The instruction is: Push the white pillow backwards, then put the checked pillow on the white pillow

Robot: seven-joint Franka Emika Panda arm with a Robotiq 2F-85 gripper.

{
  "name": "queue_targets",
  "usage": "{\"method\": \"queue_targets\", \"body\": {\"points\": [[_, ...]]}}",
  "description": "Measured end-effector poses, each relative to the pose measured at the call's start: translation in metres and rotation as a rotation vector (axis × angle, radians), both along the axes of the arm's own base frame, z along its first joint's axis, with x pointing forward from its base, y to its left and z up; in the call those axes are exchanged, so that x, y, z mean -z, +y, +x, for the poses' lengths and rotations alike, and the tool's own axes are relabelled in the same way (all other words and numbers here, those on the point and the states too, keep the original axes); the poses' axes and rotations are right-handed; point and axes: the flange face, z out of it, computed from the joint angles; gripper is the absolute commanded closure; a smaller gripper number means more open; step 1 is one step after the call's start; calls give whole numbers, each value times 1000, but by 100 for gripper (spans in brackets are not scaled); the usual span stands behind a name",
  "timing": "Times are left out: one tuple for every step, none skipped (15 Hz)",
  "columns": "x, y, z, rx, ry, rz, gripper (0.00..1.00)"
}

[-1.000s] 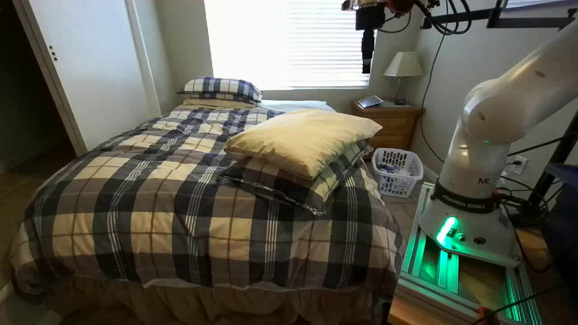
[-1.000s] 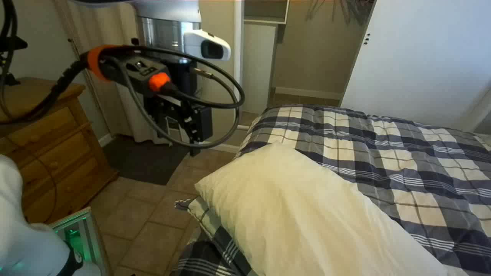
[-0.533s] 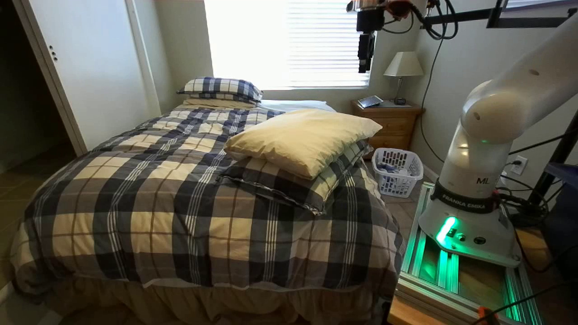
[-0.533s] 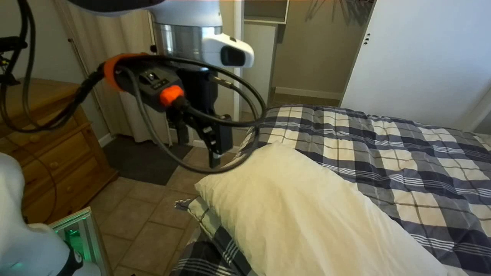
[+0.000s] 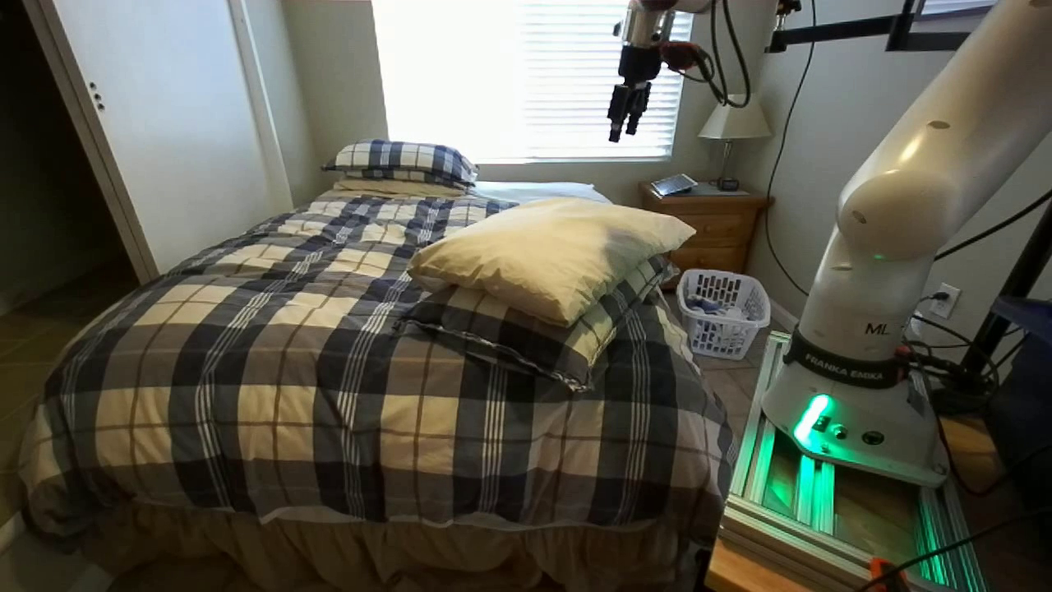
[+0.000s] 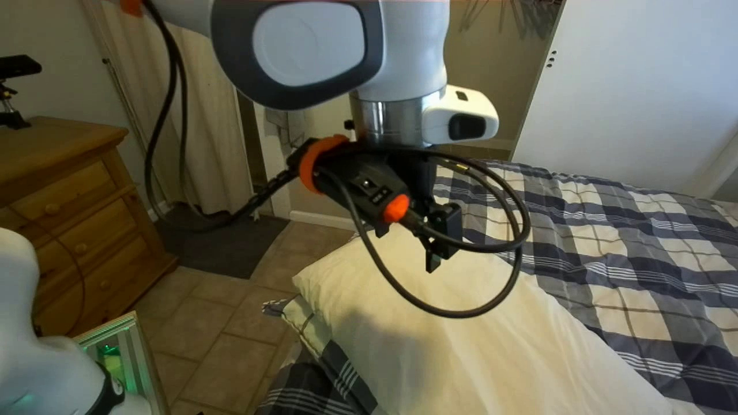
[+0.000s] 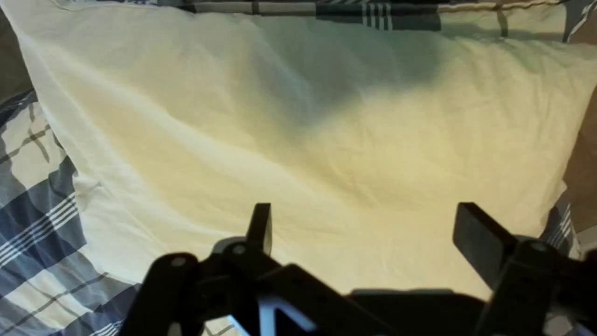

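While looking from the near end of the bed (image 5: 288, 386), saw the arm base (image 5: 863, 427) off to the right, lit green. Found the checked pillow (image 5: 567, 353) lying on the right half of the bed, showing along its near and right edges. Saw the white pillow (image 5: 542, 259) resting on top of it, with a shadow (image 7: 326, 79) falling across it in the wrist view. Noted the gripper (image 7: 364, 224) hanging above the white pillow, well apart from it, with fingers (image 7: 482, 242) spread wide. Beyond, on the right, saw the basket (image 5: 719, 342), then the nightstand (image 5: 727, 234) bearing a lamp (image 5: 740, 126). Spotted another plaid pillow (image 5: 403, 160) at the far left, and the window (image 5: 460, 82) farthest.
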Motion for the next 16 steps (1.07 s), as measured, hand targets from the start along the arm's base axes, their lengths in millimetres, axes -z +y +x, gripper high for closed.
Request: {"method": "queue_targets", "body": {"points": [[9, 0, 10, 3, 1, 5, 0], [17, 0, 18, 5, 8, 8, 0], [21, -1, 24, 6, 13, 8, 0], [23, -2, 27, 7, 16, 7, 0], [23, -2, 28, 8, 16, 6, 0], [22, -3, 28, 8, 14, 6, 0], [21, -3, 28, 9, 12, 5, 0], [20, -3, 28, 9, 11, 5, 0], [20, -3, 28, 9, 11, 5, 0], [20, -3, 28, 9, 11, 4, 0], [21, -4, 29, 14, 12, 3, 0], [24, -5, 31, 18, 7, 3, 0], [27, -5, 35, 18, -10, 10, 0], [31, -5, 42, 11, -33, 16, 0], [35, -4, 50, 2, -58, 24, 0], [38, -3, 58, -12, -84, 32, 0]]}}
